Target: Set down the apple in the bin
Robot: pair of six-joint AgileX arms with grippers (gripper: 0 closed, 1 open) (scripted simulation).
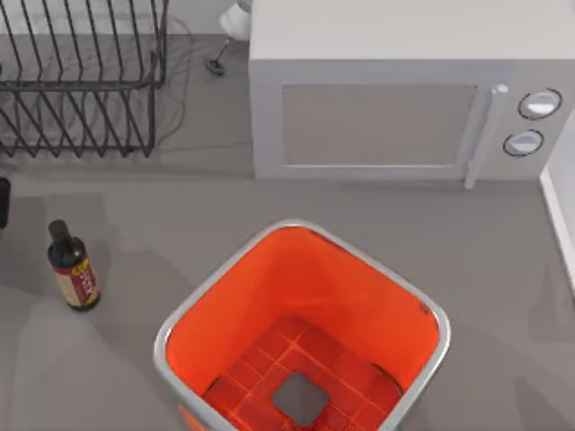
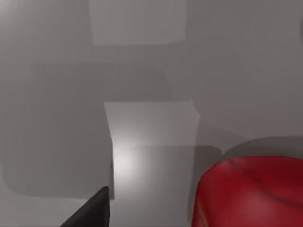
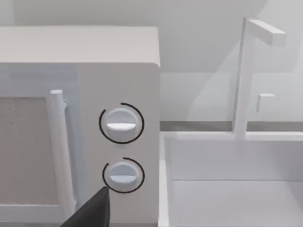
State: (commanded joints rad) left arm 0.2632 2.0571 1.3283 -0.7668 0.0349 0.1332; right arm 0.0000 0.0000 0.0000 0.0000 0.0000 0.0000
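The bin [image 1: 208,296], a deep orange-red tub with a silver-grey rim and a gridded floor, stands at the front middle of the table in the top view. The apple [image 2: 251,191] appears large and bright red in the left wrist view, close to the camera over grey ground. A dark fingertip [image 2: 92,213] of my left gripper shows beside it, with a gap between them. Whether the apple is held cannot be told. In the right wrist view a dark fingertip [image 3: 92,210] of my right gripper points toward the microwave's dials.
A dark bottle [image 1: 74,268] with a red-yellow label stands left of the bin. A black wire rack [image 1: 81,81] is at the back left, a white microwave [image 1: 395,99] at the back right, and a white sink [image 3: 232,179] beside it. Grey counter with pale patches [image 2: 151,142] lies under the left wrist.
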